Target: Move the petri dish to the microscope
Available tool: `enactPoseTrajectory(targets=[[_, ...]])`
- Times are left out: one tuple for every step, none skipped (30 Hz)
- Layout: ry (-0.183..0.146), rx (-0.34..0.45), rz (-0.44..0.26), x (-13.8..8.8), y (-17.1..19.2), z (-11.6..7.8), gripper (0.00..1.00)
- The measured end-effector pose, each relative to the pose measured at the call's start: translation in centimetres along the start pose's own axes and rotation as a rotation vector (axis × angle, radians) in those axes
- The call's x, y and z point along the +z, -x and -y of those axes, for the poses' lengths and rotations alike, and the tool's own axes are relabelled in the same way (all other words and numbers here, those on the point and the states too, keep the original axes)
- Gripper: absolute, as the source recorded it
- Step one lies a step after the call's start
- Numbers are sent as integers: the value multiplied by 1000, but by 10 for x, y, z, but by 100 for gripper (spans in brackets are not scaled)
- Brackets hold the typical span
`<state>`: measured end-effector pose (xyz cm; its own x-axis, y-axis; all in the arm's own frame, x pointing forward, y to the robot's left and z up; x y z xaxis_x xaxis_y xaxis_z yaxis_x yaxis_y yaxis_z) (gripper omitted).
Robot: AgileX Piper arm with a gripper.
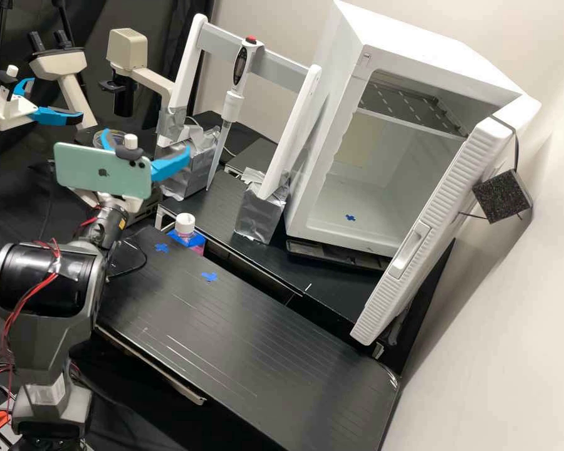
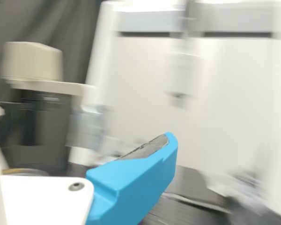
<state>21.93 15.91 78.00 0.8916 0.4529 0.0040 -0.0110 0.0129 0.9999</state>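
Far left: second arm (image 1: 9, 113), blue fingers spread, near the microscope (image 1: 126, 49). Round thin rim low at the microscope, looks like the petri dish (image 2: 23, 171); partly hidden, can't confirm exact seating. Gripper (image 1: 145, 141) next, fingers well apart, nothing between them; green phone (image 1: 100, 170) mounted on its arm. White-capped bottle (image 1: 185, 224) stands just beyond the table (image 1: 232, 338) panel's back edge, near two blue tape crosses. Dark gap runs along that edge, between panel and rear deck. White frame (image 1: 288, 138) next, taped feet on the rear deck, pipette (image 1: 232, 103) upright, slightly tilted, between its posts. Right: incubator (image 1: 338, 131), door (image 1: 432, 225) swung out past the rear deck's edge, interior open to the front.
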Motion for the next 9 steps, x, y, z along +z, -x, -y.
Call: enactPoseTrajectory(targets=[[5,18,24,6,3,-2,100],[10,39,48,13,6,-5,100],[7,49,70,19,9,-6,100],[0,56,99,25,12,-8,100],[-17,67,135,35,17,-10,100],[-33,68,151,40,20,-11,100],[-59,72,169,46,24,-13,100],[-81,76,182,51,26,-14,100],[-109,83,198,56,30,-16,100]])
